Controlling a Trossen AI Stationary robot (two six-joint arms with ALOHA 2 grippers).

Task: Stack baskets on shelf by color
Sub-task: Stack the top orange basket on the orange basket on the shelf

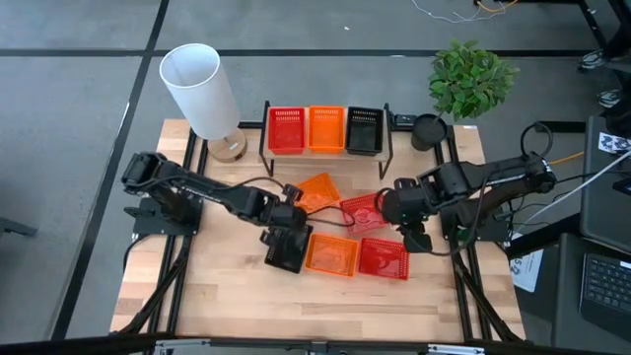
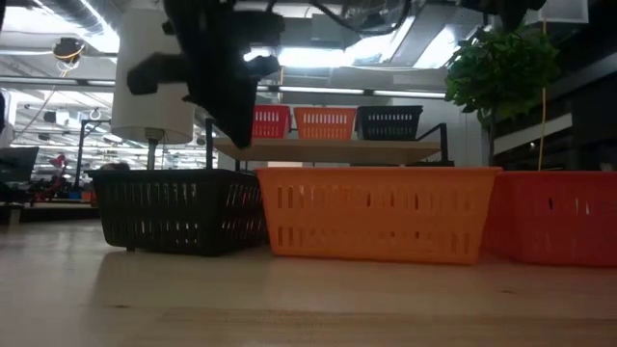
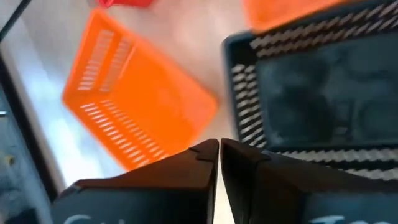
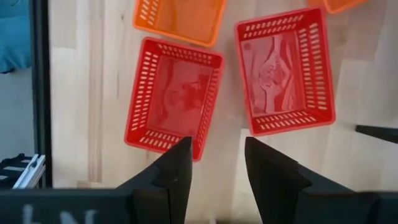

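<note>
On the shelf (image 1: 325, 150) a red (image 1: 286, 128), an orange (image 1: 326, 128) and a black basket (image 1: 364, 130) stand side by side. On the table, a black basket (image 1: 286, 258), an orange one (image 1: 331, 253) and a red one (image 1: 384, 257) form a row. Behind that row lie a tilted orange basket (image 1: 317, 190) and a red one (image 1: 363, 210). My left gripper (image 3: 219, 149) is shut and hovers above the black table basket's (image 3: 323, 93) far edge. My right gripper (image 4: 217, 149) is open, high over the two red baskets (image 4: 174, 96) (image 4: 286, 71).
A white lamp (image 1: 202, 91) stands at the table's far left, and a potted plant (image 1: 471, 79) with a dark round thing (image 1: 428, 130) at the far right. The near strip of the table (image 1: 315, 306) holds nothing.
</note>
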